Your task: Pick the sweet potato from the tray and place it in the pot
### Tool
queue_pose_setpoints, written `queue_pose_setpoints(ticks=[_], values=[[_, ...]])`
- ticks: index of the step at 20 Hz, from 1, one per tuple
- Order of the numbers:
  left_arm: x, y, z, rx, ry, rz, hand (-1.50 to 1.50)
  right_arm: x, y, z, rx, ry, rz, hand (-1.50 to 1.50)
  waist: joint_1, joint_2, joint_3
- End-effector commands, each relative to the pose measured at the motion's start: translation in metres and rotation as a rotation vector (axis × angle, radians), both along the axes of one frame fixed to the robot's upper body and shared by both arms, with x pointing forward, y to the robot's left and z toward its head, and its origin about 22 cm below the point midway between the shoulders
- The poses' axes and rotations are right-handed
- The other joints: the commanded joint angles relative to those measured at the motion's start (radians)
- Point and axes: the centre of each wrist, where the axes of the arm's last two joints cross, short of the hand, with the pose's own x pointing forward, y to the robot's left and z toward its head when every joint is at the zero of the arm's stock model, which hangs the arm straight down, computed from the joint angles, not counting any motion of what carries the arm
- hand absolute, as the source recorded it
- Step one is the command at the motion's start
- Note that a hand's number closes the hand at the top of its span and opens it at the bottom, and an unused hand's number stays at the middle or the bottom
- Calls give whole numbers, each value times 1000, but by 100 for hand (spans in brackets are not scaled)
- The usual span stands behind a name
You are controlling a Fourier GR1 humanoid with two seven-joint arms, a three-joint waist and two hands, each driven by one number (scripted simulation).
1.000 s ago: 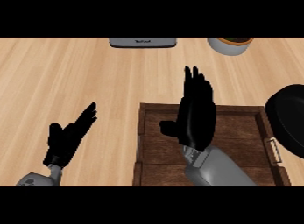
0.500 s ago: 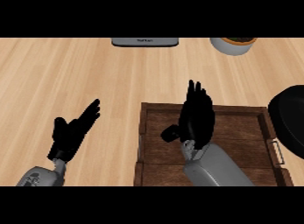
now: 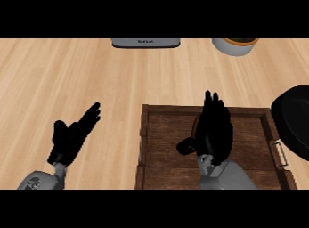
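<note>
Hovering above tray (image 3: 167,133): right robot hand (image 3: 213,131)

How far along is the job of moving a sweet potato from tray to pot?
Done: nothing; the pot shows no sweet potato. In hand: the right hand hangs open over the tray; the sweet potato is out of sight, maybe under it. The left hand rests open, lower left. Left: grasp, carry, place.
</note>
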Motion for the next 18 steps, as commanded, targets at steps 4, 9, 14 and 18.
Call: queue_pose_setpoints(ticks=[4,9,14,18], values=[[-14,11,0,-11,13,-19,0,-18,-20,-6,60,34,-90,-150,7,1,1],[3,-15,-10,-7,3,-11,0,-17,-15,4,212,-32,-44,-150,7,3,1],[-9,-13,-6,7,-9,-12,0,-31,-32,-19,314,-90,-49,-150,8,2,1],[0,2,2,11,-6,0,0,-31,-34,-32,366,-88,-80,-150,7,3,1]])
